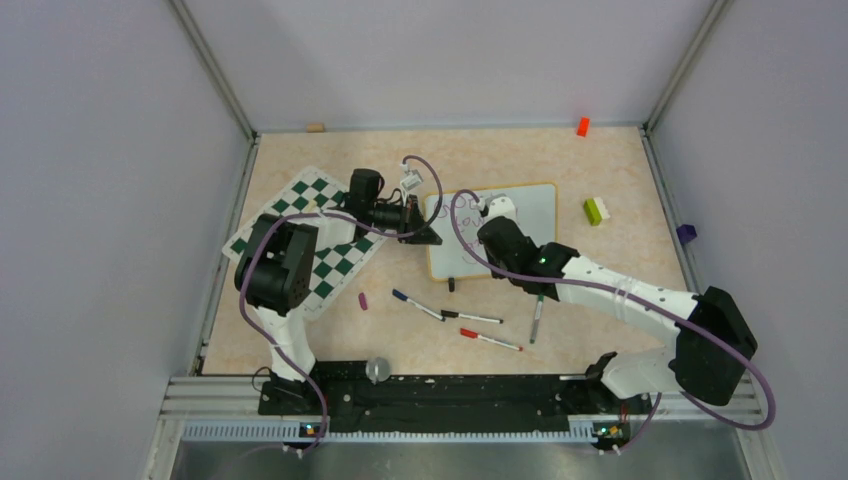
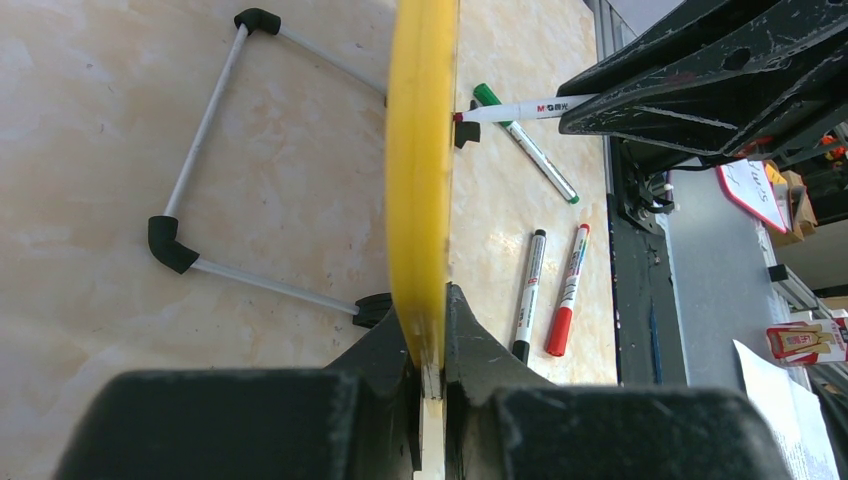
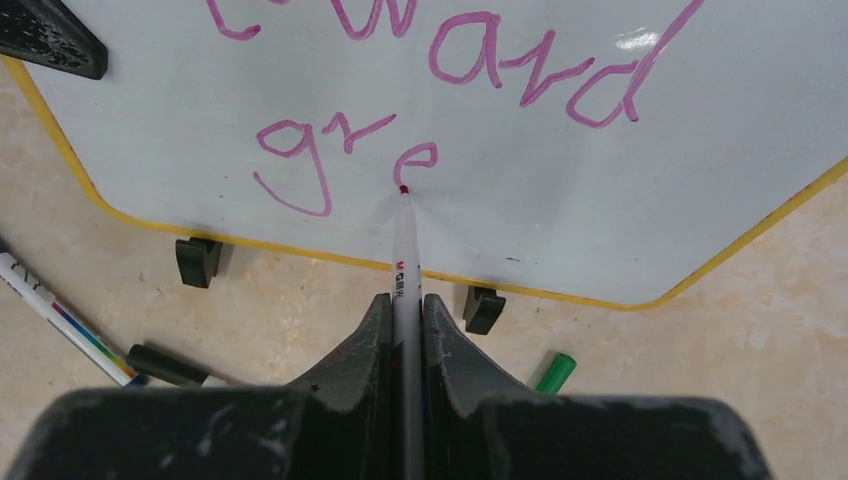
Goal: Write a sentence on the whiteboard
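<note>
The whiteboard point(image 1: 525, 215), white with a yellow frame, stands tilted on the table's middle. My left gripper point(image 1: 428, 232) is shut on its left edge; the left wrist view shows the yellow rim point(image 2: 420, 180) pinched between the fingers of that gripper point(image 2: 430, 300). My right gripper point(image 3: 404, 305) is shut on a white marker point(image 3: 403, 250). Its tip touches the board just below the "e" of the purple sentence point(image 3: 500, 70). The writing reads "…ward" with "gre" point(image 3: 340, 150) beneath. In the top view the right gripper point(image 1: 497, 215) hovers over the board's middle.
A green-and-white chessboard mat point(image 1: 310, 215) lies under the left arm. Loose markers lie in front of the board: blue point(image 1: 415, 304), black point(image 1: 470, 317), red point(image 1: 490, 340), green point(image 1: 537, 318). A purple cap point(image 1: 362, 300), a green-white block point(image 1: 596, 210) and an orange block point(image 1: 582, 126) sit around.
</note>
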`<state>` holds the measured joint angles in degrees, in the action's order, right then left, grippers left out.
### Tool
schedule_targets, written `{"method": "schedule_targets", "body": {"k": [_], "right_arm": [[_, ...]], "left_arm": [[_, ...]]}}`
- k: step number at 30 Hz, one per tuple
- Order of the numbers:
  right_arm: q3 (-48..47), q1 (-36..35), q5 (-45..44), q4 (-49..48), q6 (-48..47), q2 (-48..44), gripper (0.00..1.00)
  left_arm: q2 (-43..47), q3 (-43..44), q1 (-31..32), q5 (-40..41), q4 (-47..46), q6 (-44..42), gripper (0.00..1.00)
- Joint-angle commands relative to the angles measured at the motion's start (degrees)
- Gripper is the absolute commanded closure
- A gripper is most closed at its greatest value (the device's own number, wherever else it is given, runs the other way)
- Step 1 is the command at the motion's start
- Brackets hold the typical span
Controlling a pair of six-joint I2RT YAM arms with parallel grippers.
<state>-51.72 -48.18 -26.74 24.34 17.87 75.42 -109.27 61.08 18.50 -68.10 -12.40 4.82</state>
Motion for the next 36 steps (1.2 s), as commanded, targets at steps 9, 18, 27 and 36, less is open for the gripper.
{"method": "schedule_targets", "body": {"k": [9, 18, 27, 36], "right_arm": [[-2.84, 0.99, -6.61, 1.15, 1.05, -2.17, 1.00], [-2.22, 3.51, 1.52, 0.37, 0.33, -8.38, 1.00], [-1.36, 6.57, 2.32, -0.61, -0.34, -7.63, 1.00], [-0.55, 6.63, 3.42, -2.01, -0.32, -6.01, 1.00]], "left_arm": [[-1.22, 0.18, 0.81, 3.52, 1.75, -3.15, 1.00], [-1.19, 0.18, 0.81, 3.63, 1.68, -3.15, 1.00], [-1.18, 0.10, 0.83, 3.57, 1.68, -3.15, 1.00], [-1.36, 0.33, 0.78, 3.64, 1.69, -3.09, 1.00]]}}
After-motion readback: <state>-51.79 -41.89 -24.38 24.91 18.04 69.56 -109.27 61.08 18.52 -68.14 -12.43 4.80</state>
